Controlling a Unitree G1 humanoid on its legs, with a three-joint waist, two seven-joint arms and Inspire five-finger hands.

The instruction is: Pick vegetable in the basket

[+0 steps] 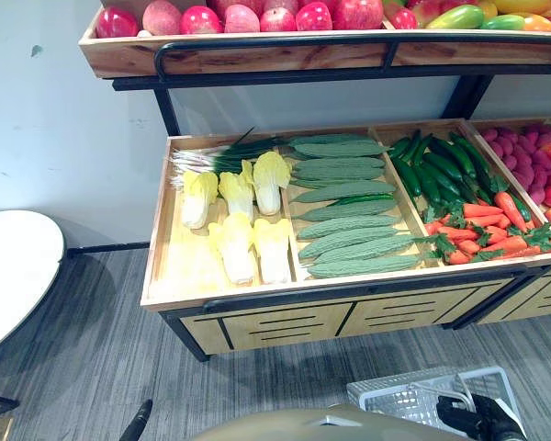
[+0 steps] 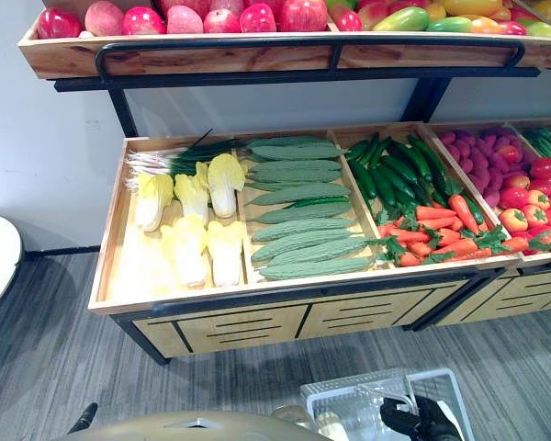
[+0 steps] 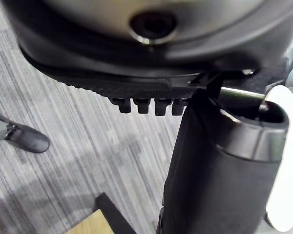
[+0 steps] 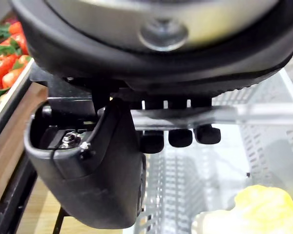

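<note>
Before the wooden stand (image 1: 257, 296), my right hand (image 4: 88, 165) clasps the silvery handle (image 4: 254, 113) of the grey mesh basket (image 1: 395, 390); pale yellow leafy cabbages (image 1: 236, 246) look light and soft, best cupped mid-body

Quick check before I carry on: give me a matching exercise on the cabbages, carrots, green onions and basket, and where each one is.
Things:
1 cabbages
2 carrots
3 green onions
4 basket

Places:
A back of the left bin
B same bin, in front of the green onions
C front of the bin shared with dark cucumbers
D held by the right hand, low above the floor

Pairs: 1-B, 2-C, 3-A, 4-D
</note>
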